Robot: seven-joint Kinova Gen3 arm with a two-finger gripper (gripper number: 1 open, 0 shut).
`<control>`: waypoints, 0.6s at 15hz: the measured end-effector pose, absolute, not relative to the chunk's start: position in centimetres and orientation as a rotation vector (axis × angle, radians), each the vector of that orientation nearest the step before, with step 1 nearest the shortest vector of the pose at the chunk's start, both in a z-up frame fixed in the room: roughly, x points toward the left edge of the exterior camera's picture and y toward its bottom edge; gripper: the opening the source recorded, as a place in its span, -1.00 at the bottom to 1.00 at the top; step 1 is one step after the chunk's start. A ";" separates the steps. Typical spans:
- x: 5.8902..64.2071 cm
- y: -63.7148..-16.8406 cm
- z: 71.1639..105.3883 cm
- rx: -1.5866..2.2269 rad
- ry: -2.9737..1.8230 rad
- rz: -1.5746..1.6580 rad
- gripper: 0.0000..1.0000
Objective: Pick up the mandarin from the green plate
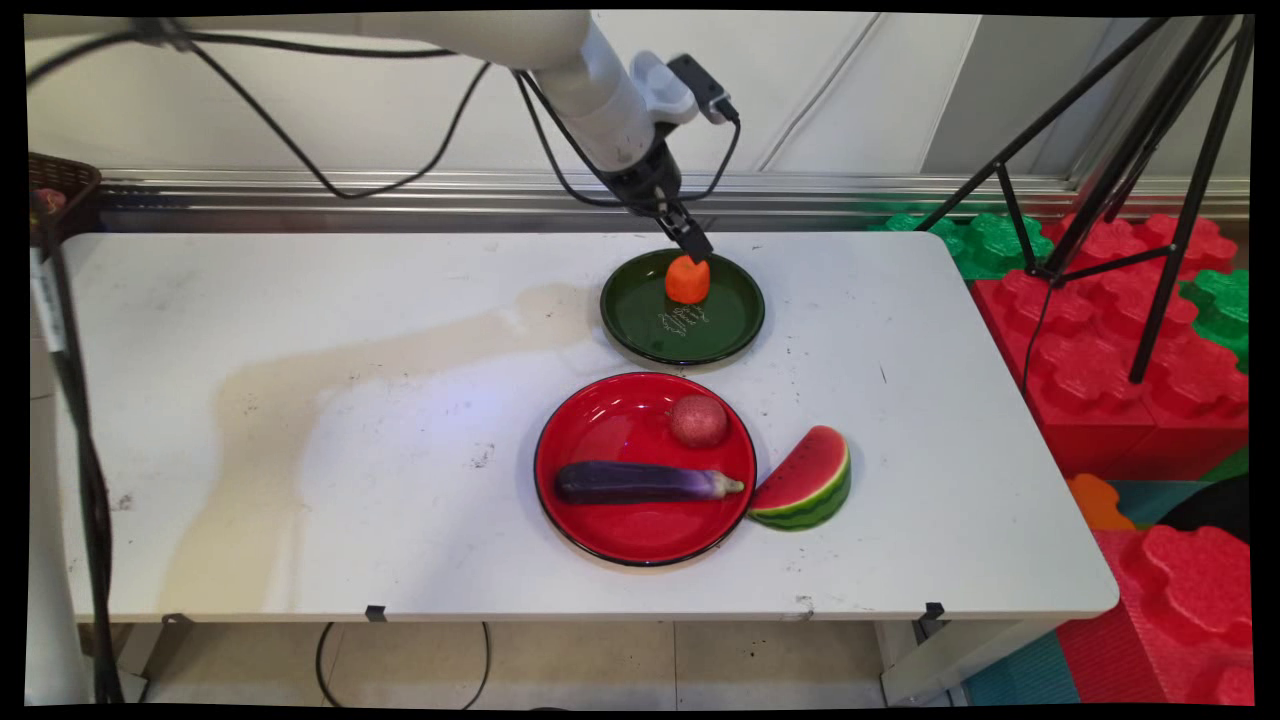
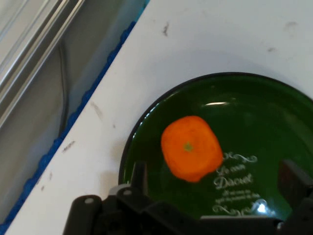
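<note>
The jaws stand released in the main view, the gripper (image 1: 693,246) angled down just above an orange carrot piece (image 1: 687,279) that sits on the far part of a dark green plate (image 1: 735,330) on the white desk (image 1: 300,400). Nearer the camera lies a red plate (image 1: 600,420) holding a purple eggplant (image 1: 640,482) and a small red ball-like fruit (image 1: 698,420); a watermelon slice (image 1: 806,480) rests touching that plate's right rim. In the hand view the gripper (image 2: 215,188) is spread wide, its fingers (image 2: 139,176) rising on either side below the carrot piece (image 2: 190,148), apart from it. The piece looks like a light, stiff toy with a smooth, perhaps slippery skin; its flat cut sides seem the best places to grip.
</note>
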State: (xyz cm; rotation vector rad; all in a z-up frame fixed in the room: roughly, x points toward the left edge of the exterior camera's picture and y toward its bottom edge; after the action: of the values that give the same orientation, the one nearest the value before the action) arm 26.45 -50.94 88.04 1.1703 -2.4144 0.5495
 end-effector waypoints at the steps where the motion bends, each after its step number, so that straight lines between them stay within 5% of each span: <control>1: 26.4 -51.4 87.5 1.179 -2.413 0.546 1.00; 9: 26.0 -55.1 82.2 1.271 -2.407 0.484 1.00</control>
State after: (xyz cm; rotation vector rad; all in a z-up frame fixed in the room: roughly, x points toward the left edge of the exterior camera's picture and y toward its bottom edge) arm 26.04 -55.13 82.16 1.2710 -2.4065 0.4844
